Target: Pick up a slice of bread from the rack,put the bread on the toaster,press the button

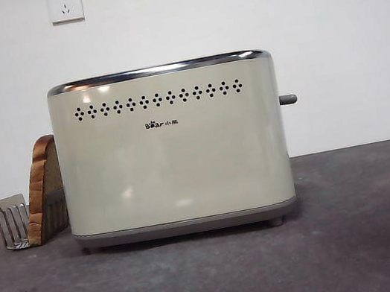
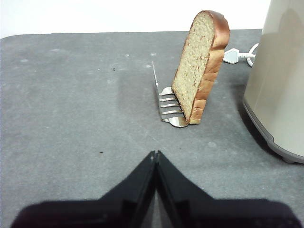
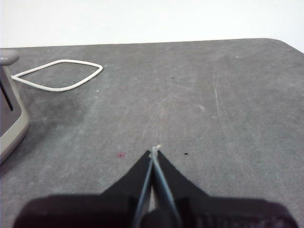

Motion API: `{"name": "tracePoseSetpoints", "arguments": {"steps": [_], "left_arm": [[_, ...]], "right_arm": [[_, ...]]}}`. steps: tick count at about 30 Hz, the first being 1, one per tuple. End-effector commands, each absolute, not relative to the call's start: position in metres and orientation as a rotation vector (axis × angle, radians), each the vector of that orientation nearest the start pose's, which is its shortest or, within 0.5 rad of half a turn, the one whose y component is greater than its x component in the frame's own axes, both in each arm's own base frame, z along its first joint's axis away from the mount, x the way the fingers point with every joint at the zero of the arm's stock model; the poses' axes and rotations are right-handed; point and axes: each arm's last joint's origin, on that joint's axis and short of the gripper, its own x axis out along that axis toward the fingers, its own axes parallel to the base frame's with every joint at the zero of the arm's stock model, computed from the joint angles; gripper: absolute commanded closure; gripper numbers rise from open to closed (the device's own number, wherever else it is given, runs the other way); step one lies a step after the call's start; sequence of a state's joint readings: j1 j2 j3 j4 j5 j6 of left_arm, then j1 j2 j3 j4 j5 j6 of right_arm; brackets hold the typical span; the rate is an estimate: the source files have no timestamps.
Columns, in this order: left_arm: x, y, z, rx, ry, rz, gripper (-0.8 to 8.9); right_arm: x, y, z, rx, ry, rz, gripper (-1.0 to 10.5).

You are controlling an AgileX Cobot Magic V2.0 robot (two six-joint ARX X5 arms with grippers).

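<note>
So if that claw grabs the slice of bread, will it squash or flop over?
Probably it dents a little: the slice of bread shows a porous crumb, which likely gives under a pinch. It looks thick and stands upright in the rack, so it should hold its shape. The shut left gripper must open first.

A: What is standing on the table (image 1: 362,237)?

B: The toaster (image 1: 172,150) is sitting mid-table, its button (image 1: 288,99) sticking out right. Left of it, the slice of bread (image 1: 45,189) is leaning upright in the rack (image 1: 13,222).
</note>
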State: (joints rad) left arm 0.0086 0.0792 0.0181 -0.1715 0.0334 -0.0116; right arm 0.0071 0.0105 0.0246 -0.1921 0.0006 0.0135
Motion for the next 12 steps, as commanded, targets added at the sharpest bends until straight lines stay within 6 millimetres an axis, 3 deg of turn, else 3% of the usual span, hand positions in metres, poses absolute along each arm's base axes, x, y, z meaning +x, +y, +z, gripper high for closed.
{"name": "tracePoseSetpoints", "arguments": {"steps": [1,12], "left_arm": [[0.0995,0.0000,0.1441,-0.020,0.235,-0.021,8.17],[0.0990,0.0000,0.1541,-0.027,0.201,-0.021,8.20]], "right_arm": [[0.0958,0.0006,0.1499,0.024,0.181,0.004,9.5],[0.0951,0.0006,0.1559,0.056,0.159,0.001,9.5]]}}
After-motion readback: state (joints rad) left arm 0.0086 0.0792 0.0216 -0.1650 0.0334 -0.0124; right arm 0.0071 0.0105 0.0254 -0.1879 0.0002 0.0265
